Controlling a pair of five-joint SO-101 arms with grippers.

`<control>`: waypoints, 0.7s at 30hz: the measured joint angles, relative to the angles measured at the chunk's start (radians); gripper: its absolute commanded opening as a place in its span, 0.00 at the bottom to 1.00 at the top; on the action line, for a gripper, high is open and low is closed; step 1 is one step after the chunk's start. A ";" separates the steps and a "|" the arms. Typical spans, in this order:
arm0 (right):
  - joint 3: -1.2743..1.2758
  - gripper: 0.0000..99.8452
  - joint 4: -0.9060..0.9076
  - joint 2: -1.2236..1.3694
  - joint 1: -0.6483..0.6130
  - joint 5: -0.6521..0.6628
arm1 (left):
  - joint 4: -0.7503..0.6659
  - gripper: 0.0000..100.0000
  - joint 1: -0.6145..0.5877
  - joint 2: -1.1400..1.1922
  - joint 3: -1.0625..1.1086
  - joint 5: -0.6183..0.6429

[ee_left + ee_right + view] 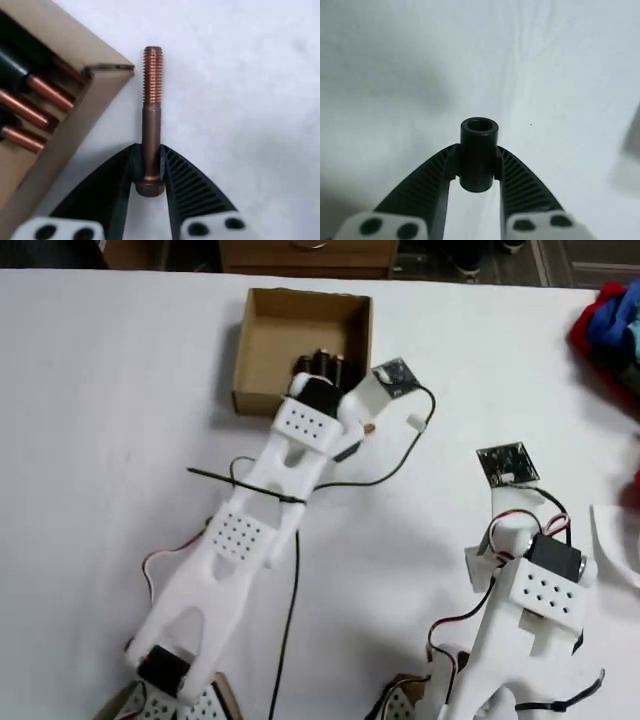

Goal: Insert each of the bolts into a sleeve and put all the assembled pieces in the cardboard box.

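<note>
Copper bolt [152,115] clamped near its head in my left gripper [150,152], threaded end sticking out free, just beside a corner of the cardboard box [65,135], where finished pieces [47,92] already lie. Black sleeve [479,155] pinched in my right gripper [477,150], bore open and facing outward, over bare table [560,75]. My two arms sit well apart. The job now, as I judge it: bring them together, line the thread tip up with the bore on one axis, feed slowly, and loosen neither grip until the shank seats.
</note>
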 measured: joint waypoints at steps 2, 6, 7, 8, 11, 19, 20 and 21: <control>0.000 0.02 -0.011 0.000 0.000 0.000 | 0.046 0.02 0.000 0.000 -0.002 0.000; 0.000 0.02 -0.023 0.000 0.000 0.000 | 0.058 0.02 -0.002 -0.002 -0.002 0.000; 0.000 0.02 -0.023 0.000 0.000 0.000 | 0.058 0.02 -0.002 -0.002 -0.002 0.000; 0.000 0.02 -0.023 0.000 0.000 0.000 | 0.060 0.02 0.000 -0.002 -0.002 0.000; 0.000 0.02 -0.034 0.000 0.000 0.000 | 0.066 0.02 0.021 -0.002 -0.002 0.002; 0.000 0.02 -0.044 0.000 0.000 0.000 | 0.071 0.02 0.097 -0.304 0.473 0.002; 0.000 0.02 -0.044 0.000 0.000 0.000 | 0.071 0.02 0.097 -0.376 0.585 0.002; 0.000 0.02 -0.044 0.000 0.000 0.000 | 0.071 0.02 0.094 -0.453 0.697 0.002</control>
